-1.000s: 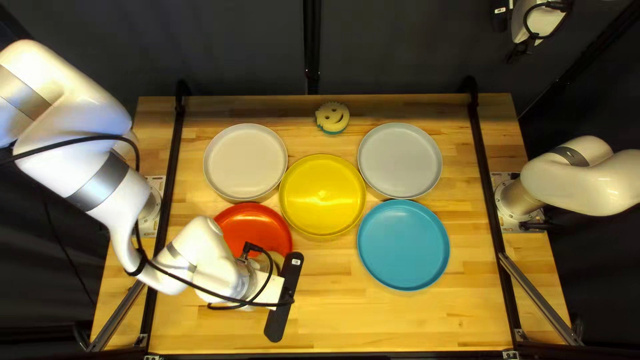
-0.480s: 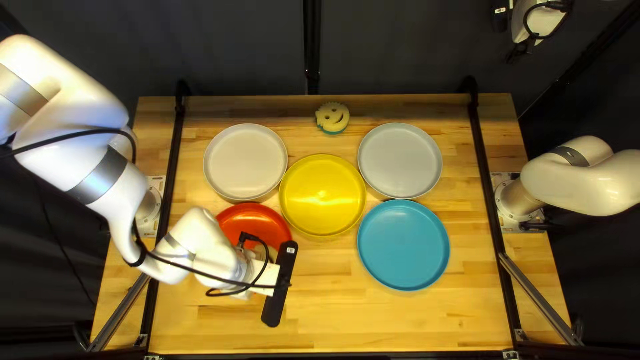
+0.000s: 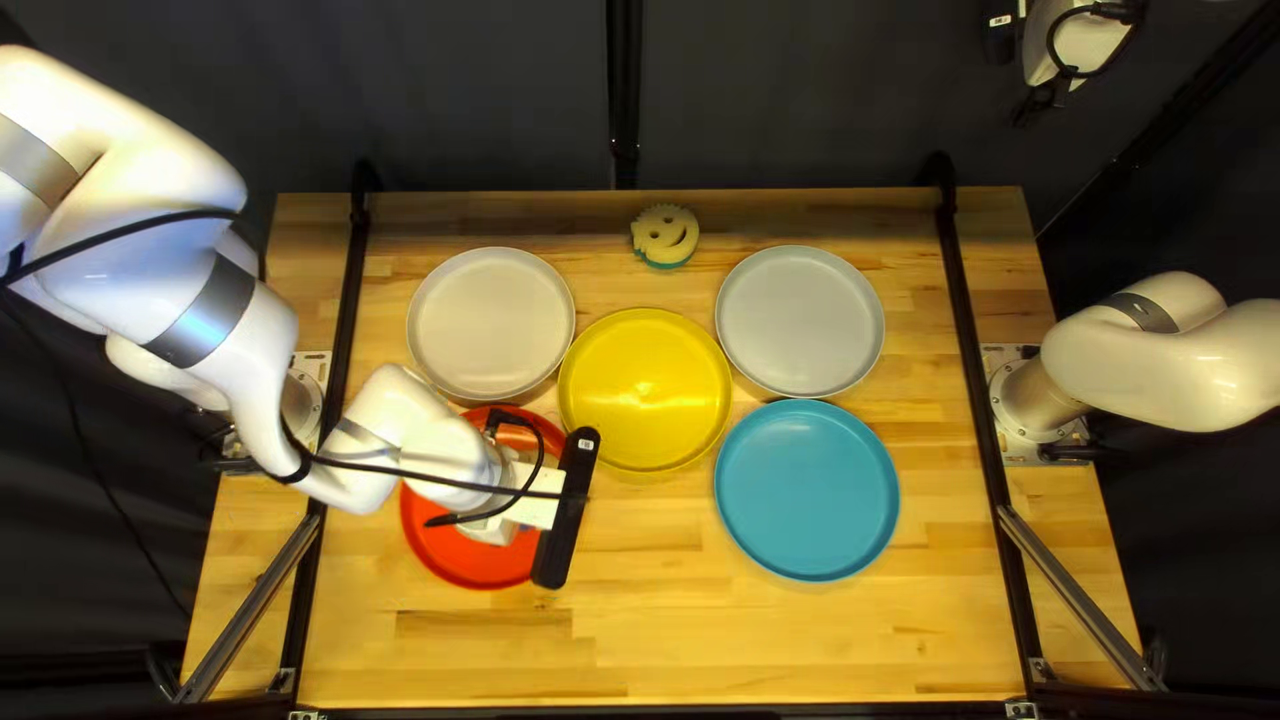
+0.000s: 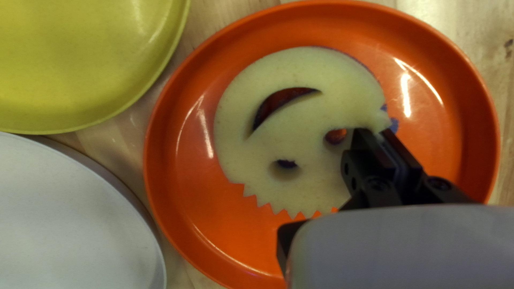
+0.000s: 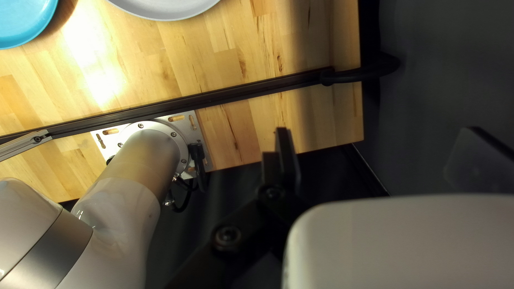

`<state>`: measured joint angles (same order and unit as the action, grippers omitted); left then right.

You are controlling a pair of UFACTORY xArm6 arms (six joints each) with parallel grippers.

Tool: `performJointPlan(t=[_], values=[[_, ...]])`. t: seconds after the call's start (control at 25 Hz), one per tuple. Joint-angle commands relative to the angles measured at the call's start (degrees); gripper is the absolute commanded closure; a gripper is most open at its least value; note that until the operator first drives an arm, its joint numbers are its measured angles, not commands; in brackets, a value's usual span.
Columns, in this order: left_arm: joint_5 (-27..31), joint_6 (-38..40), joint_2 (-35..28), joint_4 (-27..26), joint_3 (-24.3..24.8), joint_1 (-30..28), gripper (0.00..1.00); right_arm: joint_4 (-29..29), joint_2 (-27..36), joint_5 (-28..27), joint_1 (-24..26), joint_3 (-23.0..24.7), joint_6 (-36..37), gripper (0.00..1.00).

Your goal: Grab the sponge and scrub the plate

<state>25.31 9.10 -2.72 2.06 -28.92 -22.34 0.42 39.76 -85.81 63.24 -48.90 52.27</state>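
Left gripper (image 4: 378, 132) had the sponge (image 4: 300, 128) pinched by one edge, most of it sticking out ahead, over the red plate (image 4: 179, 176) toward the table's (image 3: 747, 654) near-left corner. Right arm (image 3: 1160, 354) was way farther.

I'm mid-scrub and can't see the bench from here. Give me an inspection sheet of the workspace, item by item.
Surface: wooden table, black rails across it near both sides.
Job's things: smiley sponge on the red plate, inside its rim.
Clutter: second smiley sponge by the far edge; yellow plate, blue plate, two pale plates.
Left gripper: fingers shut on the smiley sponge's edge.
Right gripper: fingers open, off the table's side.
Cables: black cable along the left arm, looping by its gripper; snags, nothing seen.
Surroundings: dark curtain; people, nothing seen.
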Motion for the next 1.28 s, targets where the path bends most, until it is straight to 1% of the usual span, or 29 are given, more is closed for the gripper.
performJointPlan(t=[0.04,0.16,0.32,0.56,0.64,1.28], values=[[-1.3,0.0,0.8,-1.6,0.0,-1.6,1.00,0.0,0.0,0.0,0.0,0.0,0.0,0.00],[-1.4,1.1,1.1,-2.4,-0.4,-3.3,1.00,0.0,0.0,0.0,0.0,0.0,0.0,0.00],[0.1,3.8,2.0,-2.8,-2.6,-6.2,1.00,0.0,0.0,0.0,0.0,0.0,0.0,0.00],[1.5,6.6,2.4,-3.3,-4.0,-8.8,1.00,0.0,0.0,0.0,0.0,0.0,0.0,0.00],[2.4,7.8,1.9,-3.0,-4.4,-8.9,1.00,0.0,0.0,0.0,0.0,0.0,0.0,0.00],[2.4,7.8,1.9,-3.0,-4.4,-8.9,1.00,0.0,0.0,0.0,0.0,0.0,0.0,0.00]])
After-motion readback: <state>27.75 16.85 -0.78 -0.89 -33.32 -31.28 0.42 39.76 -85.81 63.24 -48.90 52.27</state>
